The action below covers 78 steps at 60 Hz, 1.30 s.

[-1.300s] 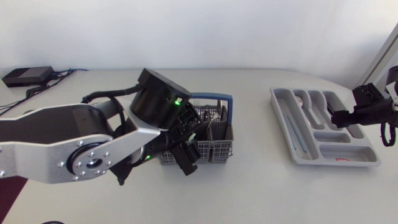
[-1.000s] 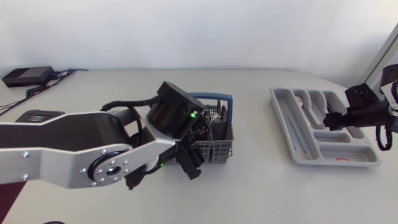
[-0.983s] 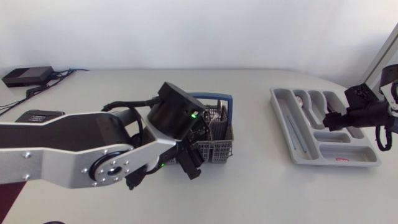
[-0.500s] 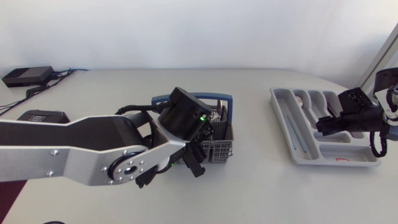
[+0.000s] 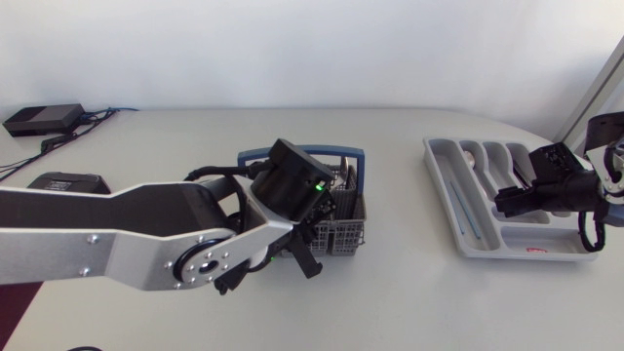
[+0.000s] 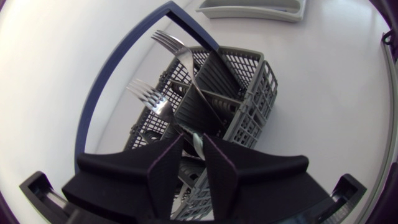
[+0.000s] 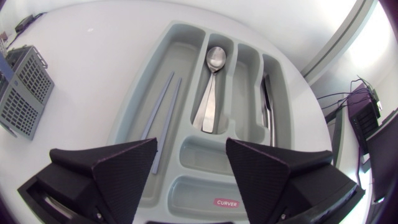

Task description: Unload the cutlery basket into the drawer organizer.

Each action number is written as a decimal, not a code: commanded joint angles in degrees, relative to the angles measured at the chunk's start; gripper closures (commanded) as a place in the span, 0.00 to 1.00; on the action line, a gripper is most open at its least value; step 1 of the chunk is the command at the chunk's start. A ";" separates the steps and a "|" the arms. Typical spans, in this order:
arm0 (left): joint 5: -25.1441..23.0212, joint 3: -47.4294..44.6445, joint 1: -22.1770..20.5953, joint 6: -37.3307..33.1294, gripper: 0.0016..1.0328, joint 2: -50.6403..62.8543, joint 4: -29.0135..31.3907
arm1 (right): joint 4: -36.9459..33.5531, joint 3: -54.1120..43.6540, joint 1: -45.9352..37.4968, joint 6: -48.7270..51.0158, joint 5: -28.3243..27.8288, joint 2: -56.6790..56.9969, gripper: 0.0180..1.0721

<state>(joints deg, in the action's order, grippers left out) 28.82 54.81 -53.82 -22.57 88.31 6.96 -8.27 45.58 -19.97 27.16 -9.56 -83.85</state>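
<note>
Your left arm (image 5: 117,244) is stretched over the white worktop (image 5: 419,292), its left tool (image 6: 193,140) pointing down into the grey plastic mesh cutlery basket with the blue hoop handle (image 6: 249,93). A pale handle (image 6: 196,144) stands at its tip; you cannot tell whether it is clamped. Two silver metal forks (image 6: 180,55) stand just ahead. Your right tool (image 7: 191,149) hangs spread wide above the grey plastic drawer organizer (image 7: 134,109), with a silver metal spoon (image 7: 211,87) ahead of it.
</note>
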 commanded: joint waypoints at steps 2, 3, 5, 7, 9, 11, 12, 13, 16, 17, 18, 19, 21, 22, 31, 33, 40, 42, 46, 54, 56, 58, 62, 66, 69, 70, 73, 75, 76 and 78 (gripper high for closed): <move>0.45 1.00 -0.41 -0.46 0.97 0.90 -0.55 | 0.71 -1.55 0.28 -0.61 0.42 0.97 0.24; 0.45 0.92 -0.41 -0.46 0.97 0.72 -0.55 | 0.71 -1.64 0.28 -0.61 0.42 1.06 0.24; 0.45 0.83 -0.32 -0.55 0.97 0.37 -0.55 | 0.80 -1.64 0.28 -0.53 0.42 1.15 0.24; 0.45 0.83 -0.32 -0.64 0.97 0.19 -0.55 | 0.80 -1.73 0.28 -0.53 0.42 1.24 0.24; 0.45 0.74 -0.14 -0.81 0.97 -0.33 -0.55 | 0.80 -1.81 0.28 -0.53 0.42 1.32 0.24; 0.45 0.65 -0.23 -0.99 0.97 -0.69 -0.55 | 0.80 -1.90 0.28 -0.53 0.42 1.32 0.24; 0.45 0.65 -0.14 -0.99 0.97 -0.86 -0.55 | 0.80 -1.90 0.37 -0.44 0.42 1.41 0.24; 0.45 0.65 -0.14 -1.16 0.97 -1.13 -0.55 | 0.80 -1.90 0.28 -0.44 0.42 1.41 0.24; 0.45 0.65 -0.05 -1.51 0.97 -1.83 -0.63 | 0.80 -1.99 0.37 -0.35 0.42 1.59 0.24; 0.45 0.74 -0.05 -1.69 0.97 -2.27 -0.63 | 0.80 -1.99 0.37 -0.35 0.42 1.59 0.24; 0.45 0.74 0.03 -1.78 0.97 -2.71 -0.63 | 0.80 -2.08 0.37 -0.35 0.42 1.68 0.24; 0.36 0.74 0.03 -1.87 0.97 -3.06 -0.63 | 0.80 -2.08 0.37 -0.35 0.42 1.68 0.24; 0.36 0.74 0.12 -2.04 0.97 -3.59 -0.63 | 0.80 -2.16 0.37 -0.35 0.42 1.68 0.24; 0.36 0.74 0.12 -2.13 0.97 -3.76 -0.63 | 0.80 -2.16 0.45 -0.35 0.42 1.76 0.24; 0.36 0.65 0.12 -3.18 0.97 -6.31 -0.72 | 0.89 -2.60 0.81 -0.44 0.42 2.12 0.24; 0.27 0.65 0.12 -3.36 0.97 -7.01 -0.72 | 0.89 -2.60 0.89 -0.35 0.42 2.20 0.24; 0.19 0.30 0.12 -4.06 0.97 -9.39 -1.78 | 1.15 -3.22 1.16 -0.26 0.42 2.82 0.24; 0.27 -0.05 0.12 -4.50 0.97 -10.35 -2.57 | 1.51 -3.57 1.33 -0.09 0.42 3.26 0.24; 0.19 -0.75 0.12 -5.12 0.97 -12.38 -4.76 | 2.03 -4.27 1.77 0.09 0.16 4.49 0.24; 0.19 -1.46 0.12 -5.38 0.97 -15.28 -7.58 | 2.56 -6.12 3.27 1.06 -0.72 7.92 0.20; 0.19 -1.63 0.12 -5.47 0.97 -15.80 -8.46 | 2.65 -6.56 3.79 1.14 -0.98 8.97 0.20; 0.19 -1.90 0.21 -5.47 0.97 -16.51 -9.16 | 2.74 -6.91 4.23 1.14 -1.25 9.94 0.20; -0.17 -2.51 0.21 -5.47 0.97 -18.00 -10.83 | 3.18 -7.61 4.85 1.14 -1.42 12.14 0.20; -0.43 -2.69 0.12 -5.29 0.97 -19.23 -11.97 | 3.18 -8.14 5.64 1.06 -3.01 14.60 0.20; -1.13 -2.95 0.03 -4.50 0.97 -20.02 -12.50 | 3.18 -9.02 5.90 0.97 -4.50 16.88 0.20; -1.92 -3.04 0.03 -3.80 0.97 -20.29 -12.76 | 3.18 -9.37 6.26 0.97 -5.12 17.94 0.20; -4.82 -2.95 0.30 -0.99 0.97 -20.73 -12.50 | 3.18 -10.69 7.13 0.97 -6.43 20.75 0.16; -6.32 -2.78 0.56 1.03 0.97 -20.73 -11.88 | 3.00 -11.66 8.10 0.97 -7.22 22.95 0.16; -6.76 -2.60 0.65 1.91 0.97 -20.73 -11.62 | 2.82 -12.18 8.63 0.97 -7.66 24.26 0.16; -8.25 -2.42 0.91 3.67 0.97 -20.55 -10.74 | 2.56 -12.98 9.68 0.97 -8.46 26.37 0.16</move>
<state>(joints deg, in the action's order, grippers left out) 22.61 53.49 -53.65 -23.42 68.25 -4.47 -5.56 35.53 -12.32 27.44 -16.58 -61.91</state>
